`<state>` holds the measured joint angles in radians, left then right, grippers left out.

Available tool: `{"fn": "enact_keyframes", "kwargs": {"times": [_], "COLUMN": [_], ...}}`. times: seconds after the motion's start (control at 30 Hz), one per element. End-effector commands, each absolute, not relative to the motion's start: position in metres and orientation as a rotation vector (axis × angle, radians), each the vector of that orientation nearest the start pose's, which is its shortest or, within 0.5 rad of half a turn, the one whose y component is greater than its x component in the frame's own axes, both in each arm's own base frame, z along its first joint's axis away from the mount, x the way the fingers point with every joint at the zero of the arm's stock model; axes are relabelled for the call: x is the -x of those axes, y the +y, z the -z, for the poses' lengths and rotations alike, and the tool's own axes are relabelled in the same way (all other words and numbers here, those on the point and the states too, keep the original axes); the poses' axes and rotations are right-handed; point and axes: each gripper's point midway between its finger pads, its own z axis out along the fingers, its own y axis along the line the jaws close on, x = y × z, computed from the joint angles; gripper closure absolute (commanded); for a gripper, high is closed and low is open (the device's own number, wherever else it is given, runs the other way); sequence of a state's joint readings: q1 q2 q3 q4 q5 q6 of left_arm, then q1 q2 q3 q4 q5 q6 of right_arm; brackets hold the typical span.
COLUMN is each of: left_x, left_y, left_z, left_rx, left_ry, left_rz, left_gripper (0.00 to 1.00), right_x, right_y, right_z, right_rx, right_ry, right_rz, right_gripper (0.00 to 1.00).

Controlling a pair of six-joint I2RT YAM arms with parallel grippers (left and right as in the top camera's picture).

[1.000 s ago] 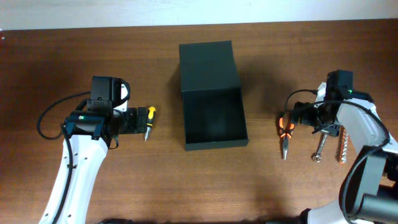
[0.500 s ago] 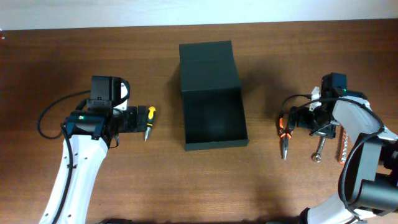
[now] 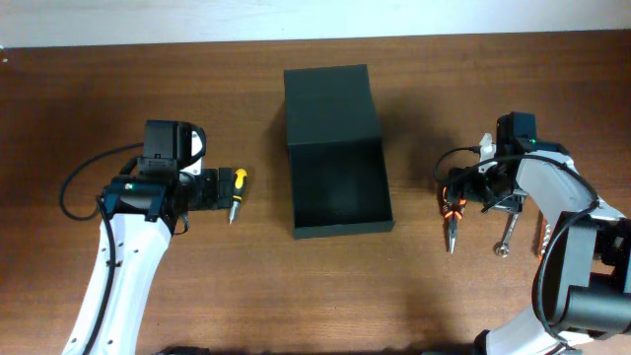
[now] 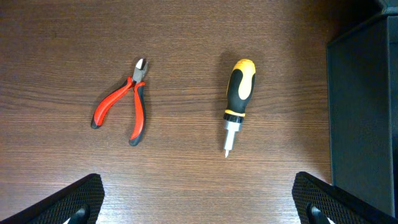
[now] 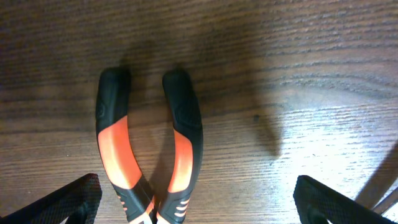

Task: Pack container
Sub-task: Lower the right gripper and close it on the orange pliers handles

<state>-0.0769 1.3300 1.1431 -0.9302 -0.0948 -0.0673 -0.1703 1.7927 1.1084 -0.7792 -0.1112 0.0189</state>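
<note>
Right gripper [image 5: 199,205], spread wide, now closer over the orange-handled pliers [image 5: 115,155]; left gripper [image 4: 199,200] spread, unmoved.

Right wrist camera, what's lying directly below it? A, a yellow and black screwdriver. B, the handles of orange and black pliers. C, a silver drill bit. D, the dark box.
B: the right wrist view shows two curved orange-and-black plier handles lying flat on the wooden table, with part of another tool at the right edge of that frame.
</note>
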Motion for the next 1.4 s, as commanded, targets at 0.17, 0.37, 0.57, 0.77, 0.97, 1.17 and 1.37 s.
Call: {"fn": "enact_keyframes", "kwargs": {"times": [0.17, 0.37, 0.57, 0.77, 0.97, 1.17, 1.37], "left_x": [-0.321, -0.321, -0.321, -0.321, -0.321, -0.321, -0.321], "left_y": [-0.006, -0.006, -0.006, -0.006, -0.006, -0.006, -0.006], "left_z": [-0.171, -0.171, -0.171, -0.171, -0.171, -0.171, -0.171], "left_rx": [0.0, -0.001, -0.001, -0.001, -0.001, 0.0, 0.0], "left_ry": [2.656, 2.658, 2.658, 2.658, 2.657, 2.655, 2.654], "left_rz": [-0.1, -0.1, -0.1, -0.1, -0.1, -0.1, -0.1], "left_gripper": [0.01, 0.01, 0.01, 0.01, 0.01, 0.01, 0.01], "right_x": [-0.331, -0.335, -0.336, -0.333, -0.332, -0.331, -0.326], "right_y": [-0.037, -0.038, -0.042, -0.059, -0.058, -0.058, -0.057], "right_z": [-0.005, -0.004, -0.005, -0.005, -0.004, -0.004, 0.001], "right_rx": [-0.315, -0.316, -0.405, -0.512, -0.511, -0.512, -0.515], "right_ry": [3.027, 3.014, 3.0, 2.981, 2.988, 2.991, 3.003], "right_rz": [-0.168, -0.166, -0.169, -0.172, -0.173, -0.173, -0.175], "right_gripper": [0.01, 0.01, 0.01, 0.01, 0.01, 0.03, 0.02]}}
